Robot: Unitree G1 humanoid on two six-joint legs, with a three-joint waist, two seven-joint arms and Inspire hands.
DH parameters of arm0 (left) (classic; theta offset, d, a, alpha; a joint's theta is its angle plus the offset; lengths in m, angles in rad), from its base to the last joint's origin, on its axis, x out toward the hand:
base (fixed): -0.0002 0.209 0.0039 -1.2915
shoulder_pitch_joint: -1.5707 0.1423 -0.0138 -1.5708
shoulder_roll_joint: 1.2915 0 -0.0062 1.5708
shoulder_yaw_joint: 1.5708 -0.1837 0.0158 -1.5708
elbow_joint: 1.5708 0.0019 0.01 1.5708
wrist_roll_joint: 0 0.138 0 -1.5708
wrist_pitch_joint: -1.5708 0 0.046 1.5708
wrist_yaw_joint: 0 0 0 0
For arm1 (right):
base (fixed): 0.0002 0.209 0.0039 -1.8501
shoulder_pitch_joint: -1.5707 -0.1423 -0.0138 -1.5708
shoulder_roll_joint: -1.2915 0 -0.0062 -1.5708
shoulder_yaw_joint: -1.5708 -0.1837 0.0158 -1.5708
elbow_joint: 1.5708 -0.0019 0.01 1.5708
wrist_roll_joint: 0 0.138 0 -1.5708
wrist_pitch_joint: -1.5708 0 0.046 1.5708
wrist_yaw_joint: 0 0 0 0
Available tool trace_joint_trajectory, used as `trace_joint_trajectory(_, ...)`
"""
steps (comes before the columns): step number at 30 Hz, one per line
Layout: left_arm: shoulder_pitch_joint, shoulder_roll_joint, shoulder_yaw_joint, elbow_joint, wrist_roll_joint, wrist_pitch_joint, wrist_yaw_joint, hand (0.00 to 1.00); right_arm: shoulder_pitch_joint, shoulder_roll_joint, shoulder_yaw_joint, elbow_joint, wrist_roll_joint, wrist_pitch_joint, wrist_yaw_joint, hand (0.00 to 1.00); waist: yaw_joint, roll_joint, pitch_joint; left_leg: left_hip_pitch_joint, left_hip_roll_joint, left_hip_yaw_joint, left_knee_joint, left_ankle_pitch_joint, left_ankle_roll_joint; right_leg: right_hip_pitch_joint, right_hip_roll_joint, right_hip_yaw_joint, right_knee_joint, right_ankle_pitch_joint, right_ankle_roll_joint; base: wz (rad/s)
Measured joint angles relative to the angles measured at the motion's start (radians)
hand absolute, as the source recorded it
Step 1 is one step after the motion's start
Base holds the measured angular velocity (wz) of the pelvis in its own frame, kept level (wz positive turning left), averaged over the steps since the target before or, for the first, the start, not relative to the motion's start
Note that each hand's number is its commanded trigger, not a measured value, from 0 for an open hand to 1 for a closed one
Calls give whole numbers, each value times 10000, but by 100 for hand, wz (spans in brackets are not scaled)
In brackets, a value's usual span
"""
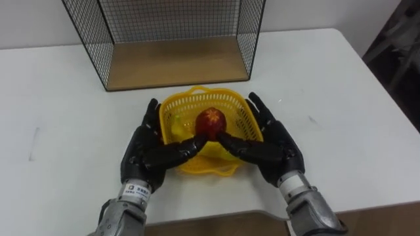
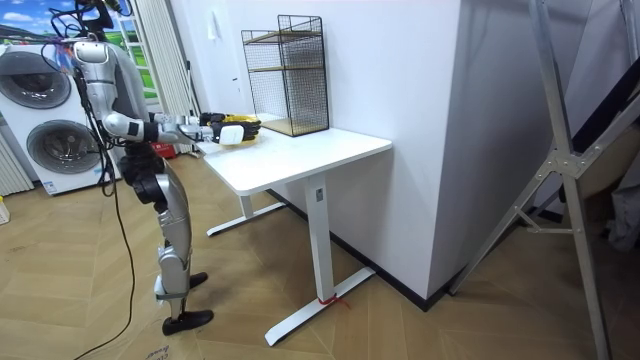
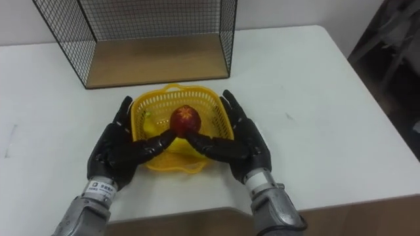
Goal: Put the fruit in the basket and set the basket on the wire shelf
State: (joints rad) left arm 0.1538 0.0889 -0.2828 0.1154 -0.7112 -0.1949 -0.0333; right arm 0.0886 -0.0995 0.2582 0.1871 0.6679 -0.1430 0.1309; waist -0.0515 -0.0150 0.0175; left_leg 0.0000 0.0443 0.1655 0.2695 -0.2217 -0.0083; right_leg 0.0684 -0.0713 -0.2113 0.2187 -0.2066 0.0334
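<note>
Straight-fingered left hand [image 1: 141,157] and right hand [image 1: 279,147] press the upright yellow plastic basket [image 1: 197,92], round red apple [image 1: 211,122] inside, before a black wire shelf [image 1: 92,39].

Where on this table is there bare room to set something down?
Bare table left of the left robot hand, and right of the right robot hand. Inside the wire shelf is bare too. Crowded: the middle, both flanking the basket.
</note>
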Motion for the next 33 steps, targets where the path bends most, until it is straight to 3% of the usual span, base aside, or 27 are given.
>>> trace_joint_trajectory(7,-392,-11,-54,-1,-44,-4,61,0,-114,164,6,-133,-2,-17,-683,0,49,-36,3,20,13,146,-12,-1,1,-70,4,136,46,2,-3,-5)
trace_joint_trajectory(12,-816,-21,-165,-46,-46,-96,158,0,-252,163,9,-553,-10,-389,-1050,0,42,-36,0,96,33,190,-25,-1,1,-18,19,161,54,5,-8,-2)
trace_joint_trajectory(23,-843,-233,-154,-815,-35,-149,432,0,-326,211,14,-944,-57,-765,-1291,0,131,5,-47,108,44,251,-66,1,-1,-78,26,215,45,5,-8,-1)
trace_joint_trajectory(33,-844,-292,-131,-1141,-26,-175,513,0,-326,273,10,-1097,-57,-780,-1291,0,325,-9,-56,116,48,237,-9,1,-2,-17,22,176,48,5,-8,0)
